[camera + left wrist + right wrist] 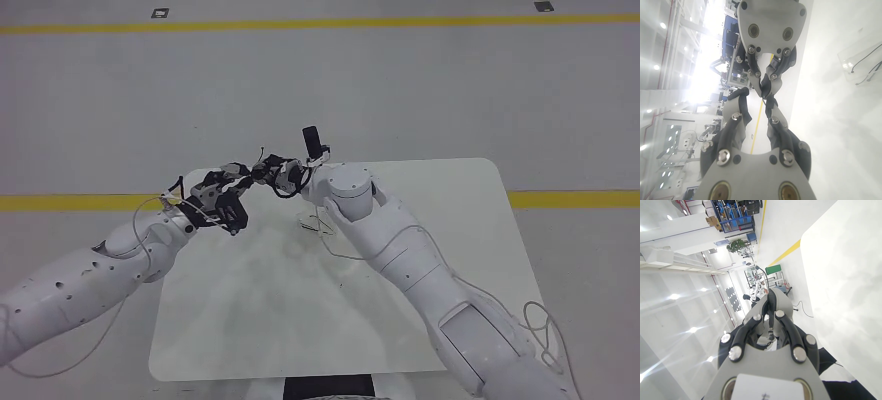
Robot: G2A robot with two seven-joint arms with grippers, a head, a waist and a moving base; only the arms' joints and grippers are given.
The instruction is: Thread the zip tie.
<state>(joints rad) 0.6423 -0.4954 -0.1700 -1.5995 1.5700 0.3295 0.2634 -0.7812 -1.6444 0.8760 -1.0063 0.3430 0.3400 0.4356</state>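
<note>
R gripper (pixel 770 295) is pressed tight on the black zip tie (pixel 766 277), w/ the tie's free end curving out past its tips, up in the air over the far left corner of the table (pixel 440 300). L gripper (pixel 755 97) faces it tip-to-tip, fingers spread apart, one of them just beside the R tips. A clear tray (pixel 853 64) w/ thin black strips lies on the table nearby.

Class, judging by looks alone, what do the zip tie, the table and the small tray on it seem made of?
The zip tie is a thin black strip bending in a smooth curve: likely flexible matt plastic. The table has a smooth white, faintly glossy top; its core cannot be told. The tray is see-through with glinting edges: probably clear plastic.
</note>
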